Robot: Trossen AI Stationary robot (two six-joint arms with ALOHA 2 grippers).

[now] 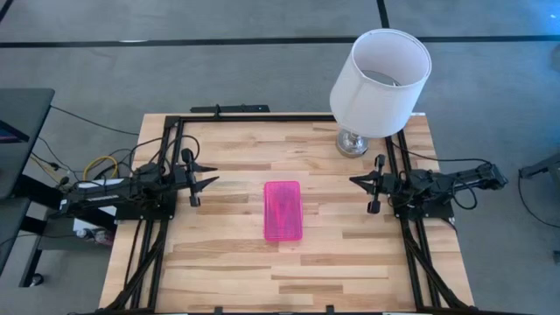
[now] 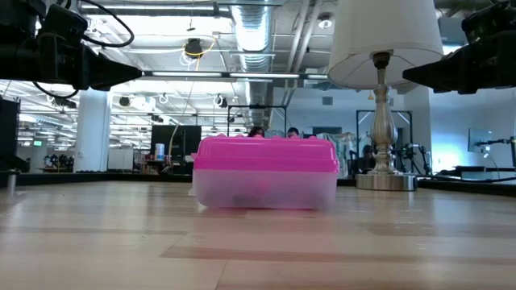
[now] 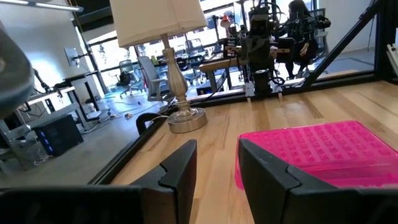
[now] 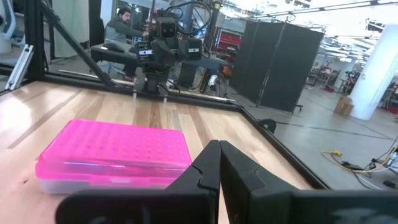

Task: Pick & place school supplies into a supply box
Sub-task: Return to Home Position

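At the table's left edge, the left gripper (image 1: 216,174) hangs over the boards, its fingers a narrow gap apart with nothing between them, pointing toward the middle. Midway across, the supply box (image 1: 283,210) lies flat on the wood, its pink lid (image 2: 266,153) down over the clear base (image 2: 282,189). The low view shows dim shapes of the school supplies (image 2: 242,196) through the plastic, too blurred to tell apart. No pen or pencil shows loose on the boards. Well apart from the box on the other side, the right gripper (image 1: 353,180) faces its partner, fingers pressed together on nothing.

Judged from this, the packing is done and the step in hand is the retreat to rest. Each arm sits close to its own base, and neither touches the box. What is left would call only for settling both arms into their parked pose. The tools should stay high and far enough off not to nudge the case or, on the right, the white lamp (image 1: 381,70) standing near that arm at the far corner.

The table (image 1: 350,262) is pale butcher-block planking framed by black rails (image 1: 262,117). Beyond it lies an open workshop with ducts (image 2: 258,16) overhead, a grey partition (image 4: 280,56), and people (image 4: 118,25) seated at a distance.
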